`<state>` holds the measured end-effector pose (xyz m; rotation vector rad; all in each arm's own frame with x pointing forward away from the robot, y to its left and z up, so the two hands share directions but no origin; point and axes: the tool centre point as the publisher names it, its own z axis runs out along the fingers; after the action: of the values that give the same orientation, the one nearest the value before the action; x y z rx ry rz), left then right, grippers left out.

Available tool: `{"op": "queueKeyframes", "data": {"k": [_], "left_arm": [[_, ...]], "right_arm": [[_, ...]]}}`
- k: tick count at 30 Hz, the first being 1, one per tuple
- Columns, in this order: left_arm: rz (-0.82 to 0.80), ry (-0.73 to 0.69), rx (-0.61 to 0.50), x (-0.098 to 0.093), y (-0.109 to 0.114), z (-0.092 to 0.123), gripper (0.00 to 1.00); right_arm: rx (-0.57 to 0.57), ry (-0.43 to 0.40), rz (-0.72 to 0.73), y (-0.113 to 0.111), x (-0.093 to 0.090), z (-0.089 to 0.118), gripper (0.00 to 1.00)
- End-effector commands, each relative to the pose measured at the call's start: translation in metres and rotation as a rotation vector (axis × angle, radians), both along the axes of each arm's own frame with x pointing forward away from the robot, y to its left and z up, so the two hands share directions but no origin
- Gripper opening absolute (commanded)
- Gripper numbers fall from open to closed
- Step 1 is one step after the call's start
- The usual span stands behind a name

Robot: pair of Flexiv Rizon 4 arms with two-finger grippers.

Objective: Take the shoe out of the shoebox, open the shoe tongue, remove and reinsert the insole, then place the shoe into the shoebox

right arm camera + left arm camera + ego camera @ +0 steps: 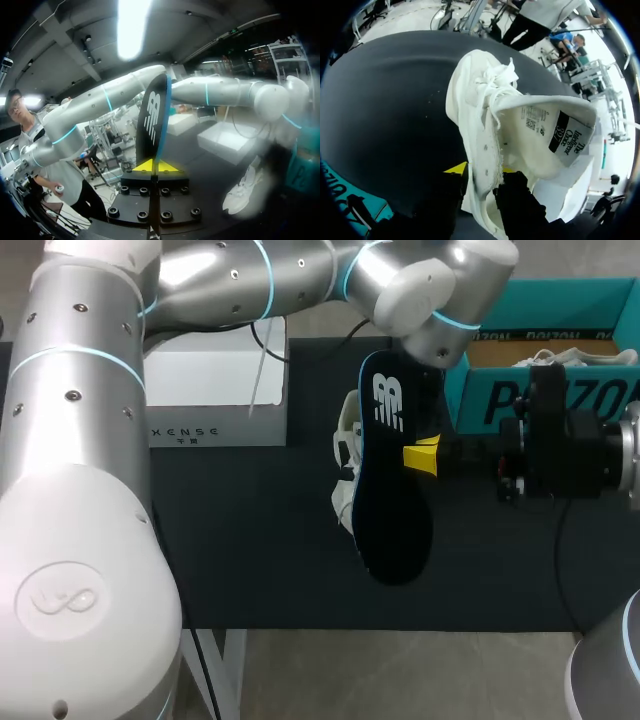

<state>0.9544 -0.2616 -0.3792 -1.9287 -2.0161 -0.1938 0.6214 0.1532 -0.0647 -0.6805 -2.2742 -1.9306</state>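
**Head view.** The left arm [250, 280] enters from the left and reaches along the far side of the table [250, 550], past the middle. Its wrist bends down over the white shoe [346, 455] and hides its gripper. The right arm [575, 455] lies level, coming in from the right. The right gripper [424, 456] has its yellow tips pinched on the dark insole [395, 510]. The insole hangs on edge above the table, just beside the shoe, and carries one white logo. The teal shoebox [560, 300] stands at the far right, with lettering on its wall and a second shoe [565, 358] inside. A white box [215, 380] with small print sits at the far left. Count: two arms, two shoes, one insole, one shoebox, one white box.

**Left wrist view.** The left gripper [481, 170] is letting go of the shoe's side wall at the opening, one finger on each face. The shoe is on the table. Its tongue [540, 120] is folded outward, showing a printed tag and one black-and-white label [570, 141]. A corner of the shoebox [345, 205] lies beside the gripper.

**Right wrist view.** The right gripper [156, 166] has its fingers pressed onto the insole [154, 120], which stands edge-on ahead of it, logo visible. Beyond it the left arm [120, 92] arches across. The shoe [244, 192] rests on the table below that arm's wrist, blurred, between the white box [225, 142] and the shoebox [305, 172].
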Motion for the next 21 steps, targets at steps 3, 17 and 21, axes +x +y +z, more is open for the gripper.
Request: {"op": "queueKeyframes", "data": {"k": [3,17,21], "left_arm": [[0.074,-0.032,-0.221,0.0,0.021,0.038,1.0],[0.069,-0.12,-0.502,0.01,0.02,0.114,1.0],[0.015,-0.135,-0.578,0.006,0.022,0.14,1.0]], "right_arm": [[-0.052,-0.016,-0.135,0.004,-0.008,0.003,0.0],[-0.052,-0.016,-0.135,0.004,-0.008,0.003,0.0],[-0.052,-0.016,-0.135,0.004,-0.008,0.003,0.0]]}}
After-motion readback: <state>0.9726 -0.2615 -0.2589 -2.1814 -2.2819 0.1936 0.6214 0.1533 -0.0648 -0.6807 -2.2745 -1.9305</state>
